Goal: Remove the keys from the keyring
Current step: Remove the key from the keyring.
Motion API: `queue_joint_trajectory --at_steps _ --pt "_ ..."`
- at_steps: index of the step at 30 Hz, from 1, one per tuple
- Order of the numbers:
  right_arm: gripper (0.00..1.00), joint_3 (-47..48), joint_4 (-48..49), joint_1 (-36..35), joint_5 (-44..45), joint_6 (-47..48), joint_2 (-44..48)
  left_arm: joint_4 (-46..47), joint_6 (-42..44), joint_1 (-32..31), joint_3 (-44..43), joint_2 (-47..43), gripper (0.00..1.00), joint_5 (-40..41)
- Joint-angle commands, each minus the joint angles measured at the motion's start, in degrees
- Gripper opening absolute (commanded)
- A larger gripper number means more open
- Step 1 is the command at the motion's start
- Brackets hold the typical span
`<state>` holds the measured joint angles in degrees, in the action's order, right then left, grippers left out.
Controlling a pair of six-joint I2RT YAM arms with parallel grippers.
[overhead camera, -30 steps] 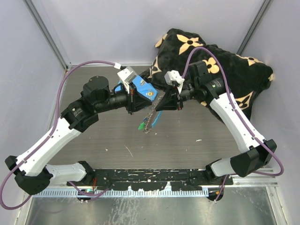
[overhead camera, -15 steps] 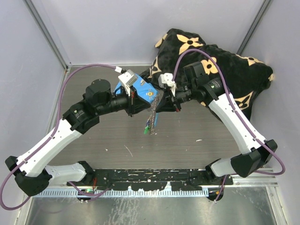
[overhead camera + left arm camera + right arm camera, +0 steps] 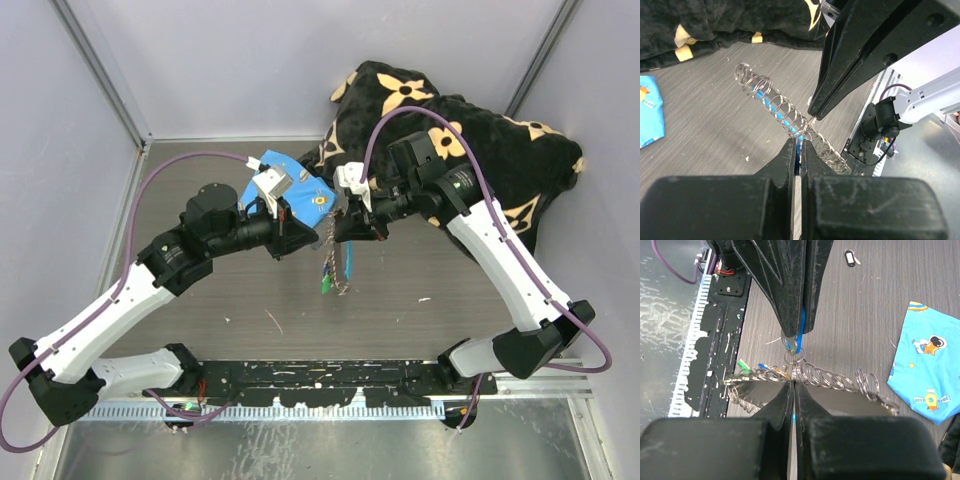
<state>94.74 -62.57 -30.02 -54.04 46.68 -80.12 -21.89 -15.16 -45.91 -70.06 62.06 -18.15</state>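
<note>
Keyring [image 3: 782, 114] hung in mid-air between both arms, with left gripper [image 3: 799, 146] clamped tight on a blue key and right gripper [image 3: 792, 385] on the keyring above the table [image 3: 400, 285], keys [image 3: 327, 284] dangling below. The step probably called for even, opposed tension, without twisting, so that one key could slide free.

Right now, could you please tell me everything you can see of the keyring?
The keyring is a chain of thin silvery wire loops with a light-blue piece, held above the table, tilted. The left gripper is pinched shut on a blue key and the right gripper on the keyring, close together near its middle. Coloured keys hang at one end.
</note>
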Motion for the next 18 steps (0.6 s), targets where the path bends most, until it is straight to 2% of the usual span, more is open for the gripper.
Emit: queue_joint_trajectory --at_steps 1,18 --pt "0.01 3.0 -0.3 0.0 -2.1 2.5 0.9 4.3 1.3 -0.1 1.9 -2.0 0.00 0.3" --pt "0.01 1.1 1.4 0.2 -5.1 1.5 0.3 8.8 0.7 -0.1 7.1 -3.5 0.00 -0.8"
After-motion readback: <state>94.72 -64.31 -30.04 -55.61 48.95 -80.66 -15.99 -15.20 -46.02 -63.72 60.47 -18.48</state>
